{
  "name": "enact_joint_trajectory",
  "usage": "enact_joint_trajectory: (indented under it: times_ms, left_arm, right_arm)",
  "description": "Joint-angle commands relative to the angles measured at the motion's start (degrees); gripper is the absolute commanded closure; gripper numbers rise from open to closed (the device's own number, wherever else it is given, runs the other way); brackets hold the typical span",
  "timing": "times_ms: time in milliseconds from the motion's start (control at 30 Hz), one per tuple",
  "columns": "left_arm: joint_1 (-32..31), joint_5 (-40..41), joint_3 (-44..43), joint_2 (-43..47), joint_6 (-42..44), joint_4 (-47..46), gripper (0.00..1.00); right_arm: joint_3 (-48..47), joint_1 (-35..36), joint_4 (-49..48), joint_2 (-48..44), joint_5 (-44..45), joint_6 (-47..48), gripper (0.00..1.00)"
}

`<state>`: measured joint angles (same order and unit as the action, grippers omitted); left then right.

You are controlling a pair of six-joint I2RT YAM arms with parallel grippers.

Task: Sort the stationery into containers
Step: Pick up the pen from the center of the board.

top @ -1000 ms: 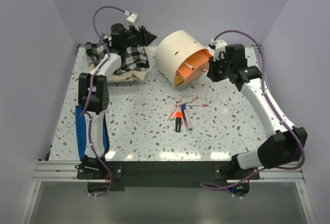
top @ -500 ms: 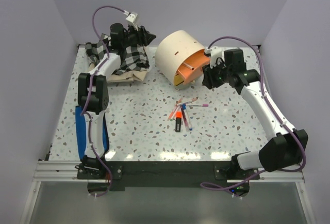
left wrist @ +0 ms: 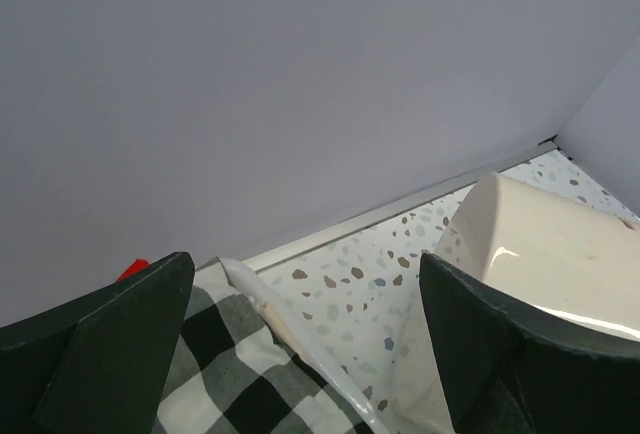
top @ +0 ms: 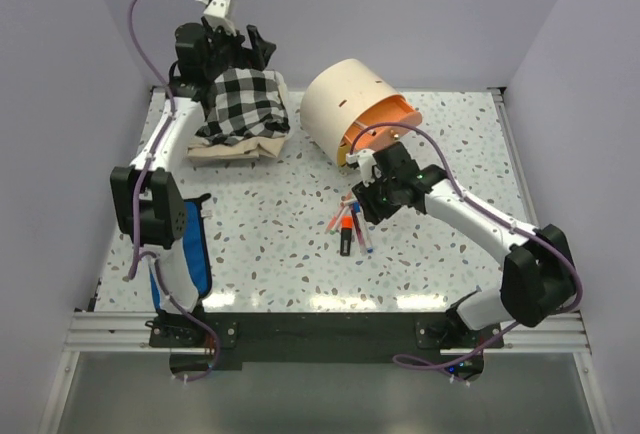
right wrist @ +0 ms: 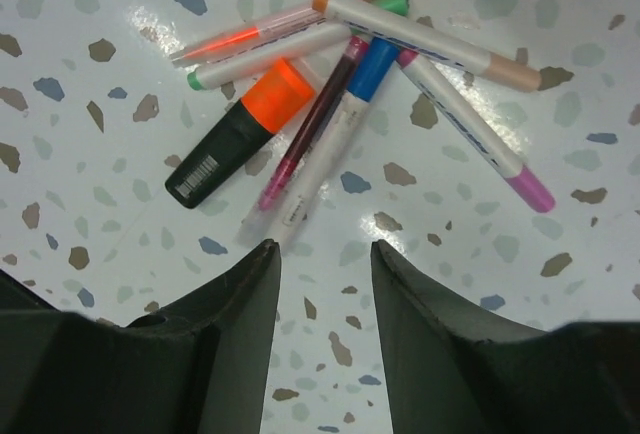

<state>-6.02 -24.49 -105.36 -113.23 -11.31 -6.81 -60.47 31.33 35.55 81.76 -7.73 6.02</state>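
Fingers [right wrist: 230,314] of the right gripper [right wrist: 322,254] stand part-spread with nothing between them, hanging just short of the pen heap [right wrist: 350,84] on the speckled table [right wrist: 90,254]. Nearest lies the blue-capped pen [right wrist: 335,144], its long axis running away from the gap and slanting right, so the jaws would probably close across its barrel. The left gripper [left wrist: 305,349], spread wide over the checked cloth [left wrist: 230,374], is well apart.

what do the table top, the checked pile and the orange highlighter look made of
The table top: terrazzo-look speckled white surface, glossy, since it shows glare patches; stone or laminate, cannot tell. The checked pile: soft woven cloth, matte, creased and folded. The orange highlighter: smooth plastic, black barrel with a printed barcode, orange cap.
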Motion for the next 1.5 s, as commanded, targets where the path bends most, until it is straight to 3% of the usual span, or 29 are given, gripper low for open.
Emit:
enact_joint_trajectory:
  times_ms: [0, 300, 533, 933, 1233, 1467]
  left_arm:
    - [1.18, 6.91, 5.86, 8.45, 1.47, 4.78, 0.00]
    - [6.02, 7.44, 17.29, 20.67, -0.55, 6.72, 0.00]
    - [10.85, 5.42, 26.59, 27.26, -2.93, 5.32, 0.00]
    - [14.55, 2.78, 34.25, 33.15, -3.89, 3.03, 0.00]
    - [15.78, 1.90, 39.61, 36.94, -5.04, 1.80, 0.00]
    - [15.95, 0.94, 41.73, 38.79, -5.91, 1.36, 0.00]
  right_arm:
    - [1.05, 2.15, -4.08, 2.61, 4.12, -4.79, 0.57]
    - [3.51, 4.17, -4.08, 6.22, 6.93, -11.03, 0.63]
    - [4.31, 6.64, -3.21, 7.63, 9.22, -14.27, 0.61]
    - [6.76, 9.71, -3.38, 9.21, 13.88, -18.06, 0.61]
    - [8.61, 10.07, -5.58, 10.79, 12.48, -19.12, 0.62]
    - [9.06, 10.33, -3.75, 7.47, 9.14, -17.36, 0.92]
